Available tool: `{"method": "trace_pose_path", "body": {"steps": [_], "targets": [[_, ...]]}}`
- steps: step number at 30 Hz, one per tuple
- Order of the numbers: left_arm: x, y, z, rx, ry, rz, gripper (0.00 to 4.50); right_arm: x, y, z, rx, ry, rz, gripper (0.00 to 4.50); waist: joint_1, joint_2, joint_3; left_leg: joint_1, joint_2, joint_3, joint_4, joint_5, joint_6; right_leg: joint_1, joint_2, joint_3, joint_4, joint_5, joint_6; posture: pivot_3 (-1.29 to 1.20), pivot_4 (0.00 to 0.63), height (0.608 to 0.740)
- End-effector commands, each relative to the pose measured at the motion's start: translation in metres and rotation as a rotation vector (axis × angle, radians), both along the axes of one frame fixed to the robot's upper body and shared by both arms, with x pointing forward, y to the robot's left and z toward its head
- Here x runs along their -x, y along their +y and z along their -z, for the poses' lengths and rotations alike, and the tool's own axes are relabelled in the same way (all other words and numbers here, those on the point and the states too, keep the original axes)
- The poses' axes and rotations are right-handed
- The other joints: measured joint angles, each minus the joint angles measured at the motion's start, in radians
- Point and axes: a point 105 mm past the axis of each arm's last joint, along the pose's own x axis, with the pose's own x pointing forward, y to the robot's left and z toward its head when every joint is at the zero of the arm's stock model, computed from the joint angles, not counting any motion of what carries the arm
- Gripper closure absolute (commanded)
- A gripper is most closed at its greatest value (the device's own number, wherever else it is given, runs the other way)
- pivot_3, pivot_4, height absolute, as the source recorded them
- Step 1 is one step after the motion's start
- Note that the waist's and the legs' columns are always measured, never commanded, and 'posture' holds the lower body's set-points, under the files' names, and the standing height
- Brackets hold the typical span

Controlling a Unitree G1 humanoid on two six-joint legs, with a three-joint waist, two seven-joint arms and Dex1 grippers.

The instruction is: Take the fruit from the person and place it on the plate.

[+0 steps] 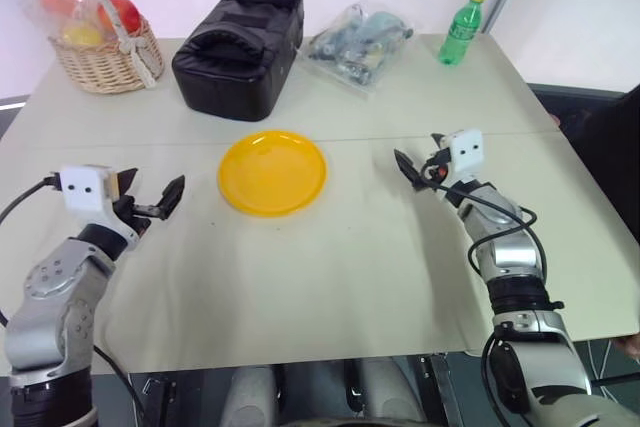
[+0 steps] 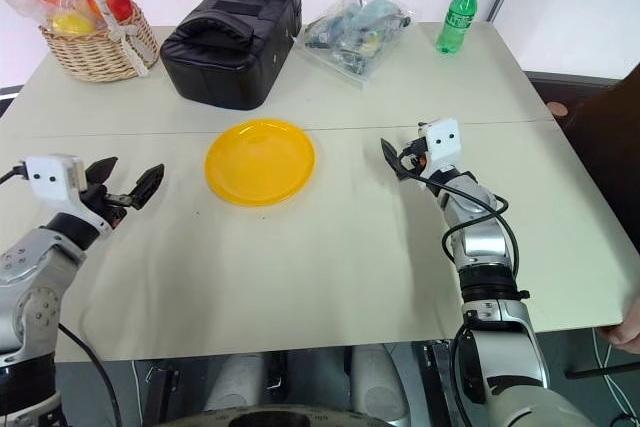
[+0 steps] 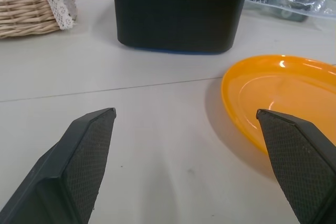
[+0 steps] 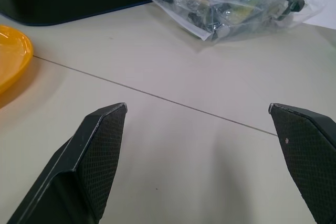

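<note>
1. Wicker forms the basket (image 1: 105, 57) at the upper left of the head view; it holds plastic-wrapped red and yellow fruits, which are not the fruit to be handed over.
2. Low on the left, the left gripper (image 1: 150, 202) hovers over the beige tabletop (image 1: 330, 277) with its fingers spread wide and nothing between them.
3. Right of the basket sits a closed black bag (image 1: 240, 42); its contents cannot be seen.
4. Below the bag, near the frame's middle, lies the yellow plate (image 1: 272, 172), bare, with nothing on it.
5. At the top, right of the bag, a clear plastic bag (image 1: 360, 42) holds a jumble of small dark items too tangled to name, and a green bottle (image 1: 461, 29) stands further right.
6. Right of the plate, the right gripper (image 1: 415, 169) hovers above the tabletop; its wrist view shows the fingers spread apart and empty.
7. At the far right edge a person (image 2: 600, 147) in dark clothing is partly visible, with a hand (image 2: 627, 332) at the lower right corner; I cannot make out an apple anywhere.
8. My reading is that the handover has not begun: both grippers wait, ready. Next, a gripper likely needs to reach toward the right edge once the fruit is offered, then close on it.
</note>
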Motion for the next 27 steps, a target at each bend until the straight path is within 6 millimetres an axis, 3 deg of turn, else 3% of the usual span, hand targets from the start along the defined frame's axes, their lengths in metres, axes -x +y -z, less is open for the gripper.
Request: {"method": "trace_pose_path", "body": {"steps": [1, 27], "targets": [[0.001, 0.0035, -0.0154, -0.024, -0.058, -0.004, 0.0, -0.0014, -0.0017, -0.0137, 0.008, -0.053, 0.001, 0.09, 0.0, 0.0, 0.0, 0.0, 0.0, 0.0, 0.0, 0.0, 0.0, 0.0, 0.0, 0.0, 0.0, 0.0, 0.0, 0.0, 0.15, 0.74], [0.0, 0.0028, -0.0155, -0.028, -0.062, -0.009, 0.0, -0.0022, -0.0017, -0.0123, 0.016, -0.046, -0.001, 0.09, 0.0, 0.0, 0.0, 0.0, 0.0, 0.0, 0.0, 0.0, 0.0, 0.0, 0.0, 0.0, 0.0, 0.0, 0.0, 0.0, 0.15, 0.74]]}}
